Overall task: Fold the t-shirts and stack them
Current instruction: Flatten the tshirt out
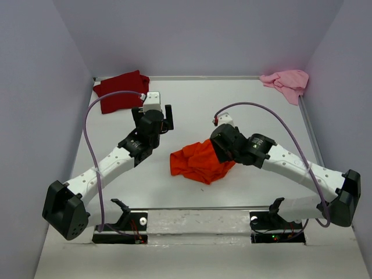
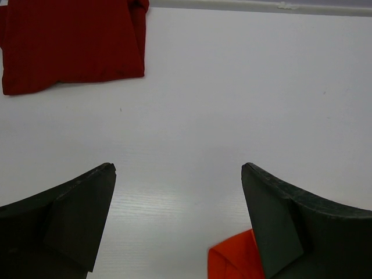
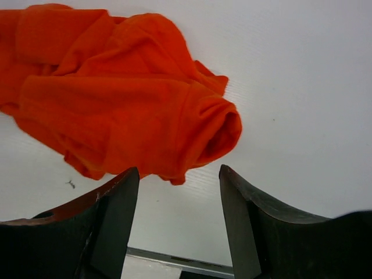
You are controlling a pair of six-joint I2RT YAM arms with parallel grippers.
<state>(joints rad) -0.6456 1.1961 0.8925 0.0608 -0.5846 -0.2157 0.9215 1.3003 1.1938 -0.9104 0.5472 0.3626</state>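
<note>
The bright orange t-shirt (image 1: 200, 161) lies crumpled in the middle of the table. My right gripper (image 1: 218, 154) hovers at its right edge, open and empty. In the right wrist view the orange t-shirt (image 3: 116, 99) bunches just beyond the open gripper (image 3: 179, 171), not touching it. My left gripper (image 1: 153, 116) is open and empty over bare table, to the left of and behind the orange shirt. The left wrist view shows the open left gripper (image 2: 178, 168) and an orange corner (image 2: 235, 258). The dark red t-shirt (image 1: 120, 91) lies flat at the back left. The pale pink t-shirt (image 1: 288, 82) is crumpled at the back right.
Grey walls close in the white table (image 1: 192, 110) on three sides. A metal rail (image 1: 197, 209) runs along the near edge, with the arm bases towards its two ends. The dark red t-shirt also shows in the left wrist view (image 2: 70, 43).
</note>
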